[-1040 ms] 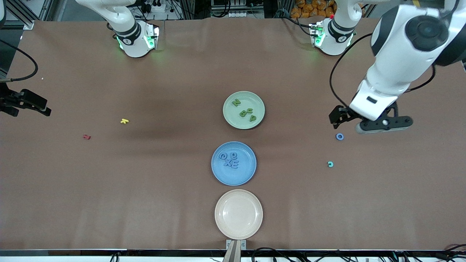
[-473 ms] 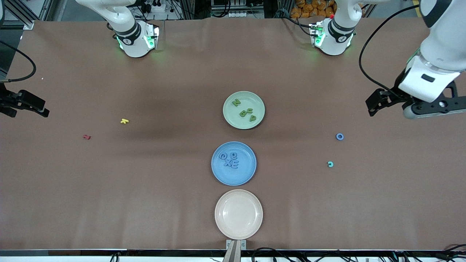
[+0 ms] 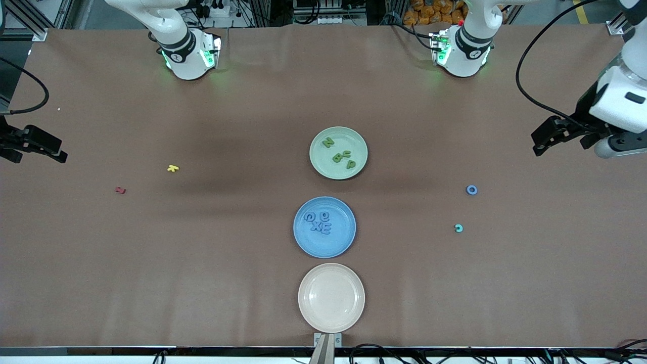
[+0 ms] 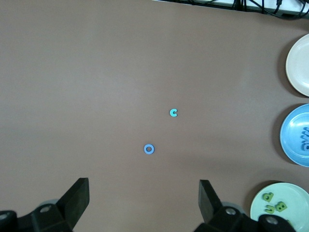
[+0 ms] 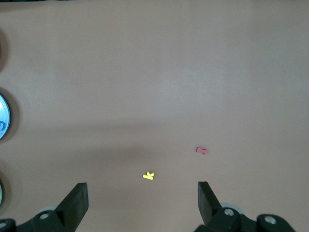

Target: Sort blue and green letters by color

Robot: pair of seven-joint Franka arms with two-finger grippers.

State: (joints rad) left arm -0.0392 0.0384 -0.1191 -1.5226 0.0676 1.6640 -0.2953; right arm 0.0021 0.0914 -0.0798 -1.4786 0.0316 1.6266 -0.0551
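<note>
Several green letters (image 3: 337, 157) lie in the pale green plate (image 3: 354, 136) at the table's middle. Several blue letters (image 3: 319, 225) lie in the blue plate (image 3: 338, 242), which is nearer to the front camera. A loose blue ring-shaped letter (image 3: 471, 190) (image 4: 149, 149) rests on the table toward the left arm's end. My left gripper (image 3: 548, 137) (image 4: 144, 186) hangs open and empty over the table there. My right gripper (image 3: 38, 144) (image 5: 143, 189) waits open and empty over the right arm's end.
A teal letter C (image 3: 458, 228) (image 4: 174, 113) lies a little nearer to the front camera than the blue ring. An empty cream plate (image 3: 331, 297) sits nearest the front camera. A yellow letter (image 3: 173, 168) (image 5: 148, 176) and a red letter (image 3: 120, 190) (image 5: 202, 151) lie toward the right arm's end.
My left arm has pulled away from above the blue ring, outward to the left arm's end of the table. The letters, the plates and my right arm have stayed put.
</note>
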